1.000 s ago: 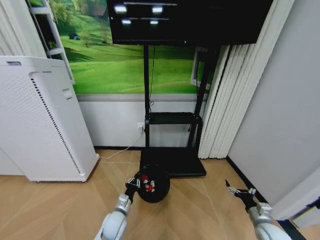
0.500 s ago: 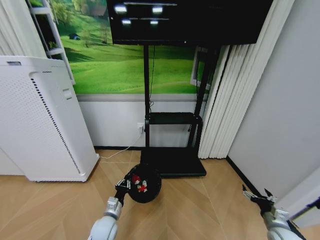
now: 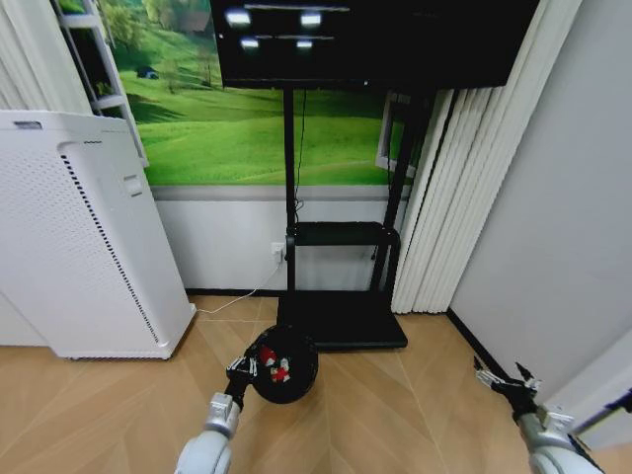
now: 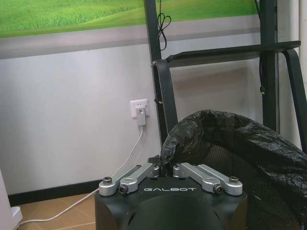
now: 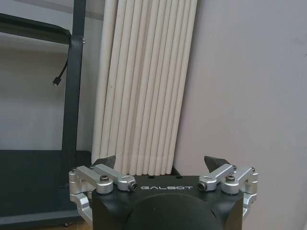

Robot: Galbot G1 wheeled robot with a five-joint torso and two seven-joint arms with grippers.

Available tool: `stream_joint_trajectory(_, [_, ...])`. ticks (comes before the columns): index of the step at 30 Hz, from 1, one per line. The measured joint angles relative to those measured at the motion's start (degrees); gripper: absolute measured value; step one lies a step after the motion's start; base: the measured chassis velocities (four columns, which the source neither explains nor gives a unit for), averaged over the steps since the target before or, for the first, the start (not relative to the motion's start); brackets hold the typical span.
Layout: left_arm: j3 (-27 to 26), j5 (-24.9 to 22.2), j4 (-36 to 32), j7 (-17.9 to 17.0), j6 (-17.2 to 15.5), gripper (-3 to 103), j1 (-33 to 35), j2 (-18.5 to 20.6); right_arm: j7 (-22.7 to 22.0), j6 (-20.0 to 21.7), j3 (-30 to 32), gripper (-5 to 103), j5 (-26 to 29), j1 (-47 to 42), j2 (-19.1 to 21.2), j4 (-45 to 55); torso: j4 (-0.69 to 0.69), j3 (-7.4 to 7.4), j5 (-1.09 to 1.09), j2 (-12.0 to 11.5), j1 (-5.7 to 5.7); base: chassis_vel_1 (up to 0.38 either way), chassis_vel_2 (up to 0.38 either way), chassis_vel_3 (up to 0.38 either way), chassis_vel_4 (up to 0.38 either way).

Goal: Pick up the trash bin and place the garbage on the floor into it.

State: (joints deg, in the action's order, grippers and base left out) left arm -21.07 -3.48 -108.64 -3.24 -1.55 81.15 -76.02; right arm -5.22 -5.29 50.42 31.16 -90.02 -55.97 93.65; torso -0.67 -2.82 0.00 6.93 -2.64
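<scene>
Herringbone wood floor [image 3: 395, 415], pale and matte, met a white wall beneath a green meadow mural.

1. White perforated appliance [image 3: 79, 237]: tall, boxy, smooth plastic with a dotted grille, standing at far left.
2. Black screen stand [image 3: 341, 276]: thin metal uprights, flat shelf and low base plate against the wall.
3. White curtain [image 3: 444, 207]: stiff vertical pleats at right.
4. Trash bin [image 3: 282, 363]: small round black bucket, lined with a crinkled glossy bag [image 4: 230, 139] over a mesh wall. It hung just in front of the stand's base, gripped at its rim. Compared with 1 second earlier it had shifted left, with little further travel over the last half second.
5. Garbage [image 3: 276, 365]: red-and-white crumpled scraps already lying inside the bin; count could not be told. No litter showed on the bare floor, so the collecting appeared done and the carry looked near its end.
6. Left gripper [image 4: 165, 168]: fingers pressed together on the bin's rim and bag edge.
7. Right gripper [image 3: 506, 380]: jaws spread and empty, low at right near the grey wall, drawn farther right than 1 second before.
</scene>
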Motion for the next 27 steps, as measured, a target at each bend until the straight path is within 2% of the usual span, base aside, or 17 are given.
stream_joint_trajectory(27, [-1.0, 0.1, 0.2, 0.1, 0.9, 7, 0.6, 0.0, 0.0, -0.1, -0.1, 100, -0.1, 0.0, 0.0, -0.1, 0.0, -0.01, 0.0, 0.0, 0.0, 0.0, 0.0, 0.0, 0.0])
